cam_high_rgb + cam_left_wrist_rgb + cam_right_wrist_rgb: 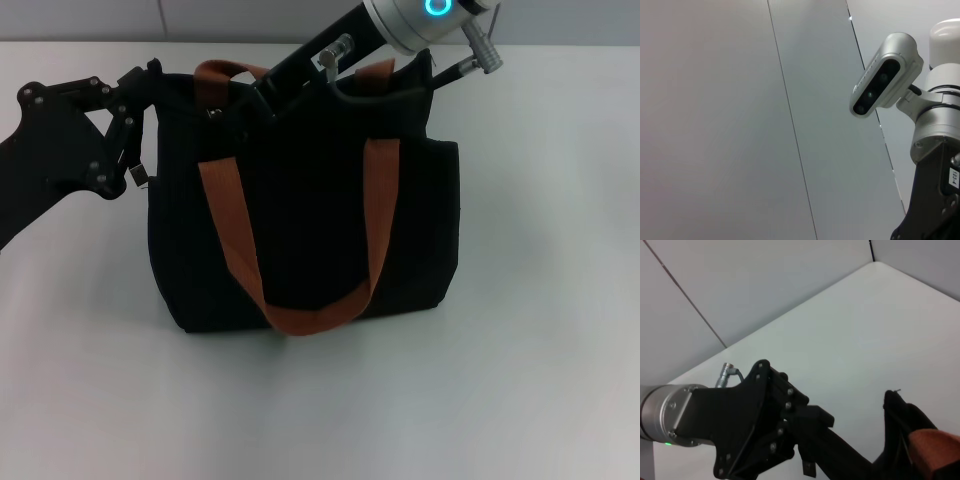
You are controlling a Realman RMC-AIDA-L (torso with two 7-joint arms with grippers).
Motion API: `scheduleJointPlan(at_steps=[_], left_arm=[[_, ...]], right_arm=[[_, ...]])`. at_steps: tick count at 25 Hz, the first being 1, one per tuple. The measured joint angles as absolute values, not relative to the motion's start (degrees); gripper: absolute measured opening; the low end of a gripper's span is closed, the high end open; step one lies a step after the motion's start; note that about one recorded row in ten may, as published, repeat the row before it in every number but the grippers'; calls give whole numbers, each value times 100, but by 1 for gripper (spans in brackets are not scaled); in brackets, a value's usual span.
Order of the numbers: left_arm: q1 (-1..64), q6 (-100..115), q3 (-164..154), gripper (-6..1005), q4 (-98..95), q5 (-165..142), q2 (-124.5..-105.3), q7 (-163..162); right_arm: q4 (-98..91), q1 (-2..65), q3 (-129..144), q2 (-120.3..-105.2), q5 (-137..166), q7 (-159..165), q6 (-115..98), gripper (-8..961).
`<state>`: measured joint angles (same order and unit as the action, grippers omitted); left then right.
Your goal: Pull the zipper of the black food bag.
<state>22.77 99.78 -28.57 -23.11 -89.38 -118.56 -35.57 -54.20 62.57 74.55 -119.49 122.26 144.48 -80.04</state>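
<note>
The black food bag (310, 230) stands upright mid-table in the head view, its orange-brown handles (235, 250) draped over the front. My left gripper (152, 75) reaches in from the left and is shut on the bag's top left corner. The right wrist view shows that gripper (867, 460) joined to the bag's corner (900, 425). My right gripper (245, 100) comes down from the upper right onto the bag's top edge, black against black. A small silver bit there, the zipper (213, 113) pull, sits just left of its tip. I cannot tell whether it is held.
The white table (540, 350) spreads around the bag on every side. A grey panelled wall (740, 120) and the robot's right wrist camera (882, 75) fill the left wrist view.
</note>
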Motion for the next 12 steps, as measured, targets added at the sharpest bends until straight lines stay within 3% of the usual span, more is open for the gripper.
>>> scheduleJointPlan(at_steps=[12], left_arm=[[2276,9984,-2857,22,-2311,-8937,-11857,-3549]], right_arm=[[-5690,6178,7421,-11936,12533,14718,-8217,0]])
